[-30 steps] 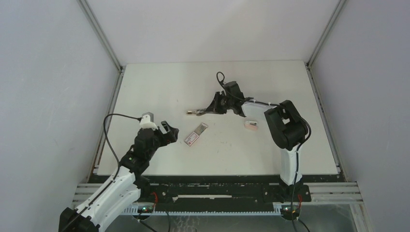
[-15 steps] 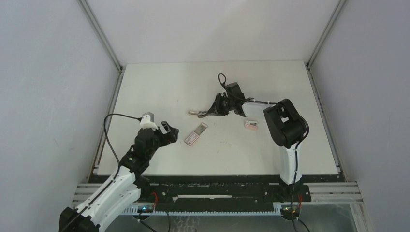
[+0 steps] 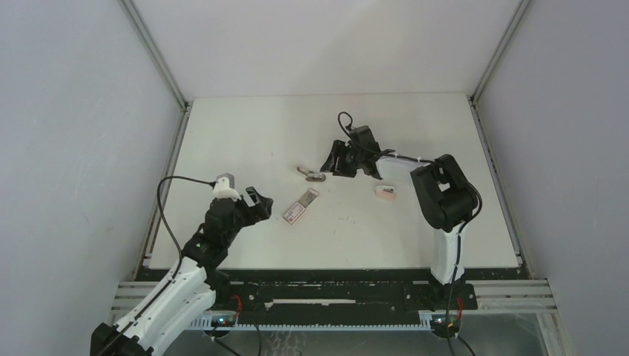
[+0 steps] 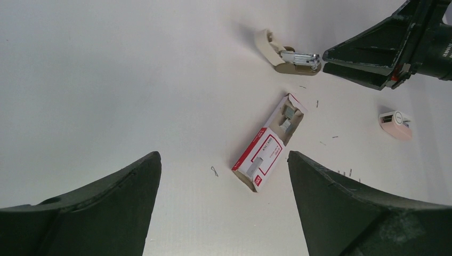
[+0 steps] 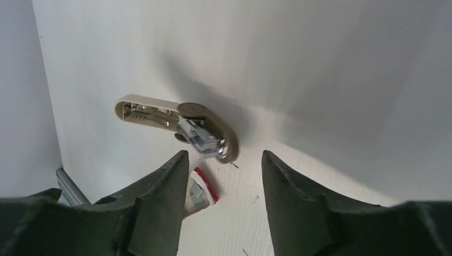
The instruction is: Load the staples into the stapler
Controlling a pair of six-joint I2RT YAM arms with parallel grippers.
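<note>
So the stapler (image 3: 315, 175) lies on its side about mid-worktop. The right gripper (image 3: 331, 165) is just beside it, jaws apart, empty. The left gripper (image 3: 256, 202) gapes empty well in from the left edge. The staples box (image 4: 269, 144) sits between them with its end open, so 1 sloppy nudge could spill it or skid the stapler.

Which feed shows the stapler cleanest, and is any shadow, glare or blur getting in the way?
Right wrist view: the stapler is close but partly blurred, a broad soft shadow beside it, no glare; the fingers in front are dark. Left wrist view: the staple box is crisp, the stapler smaller near the top edge. Top view: even light, but the stapler is tiny.
</note>
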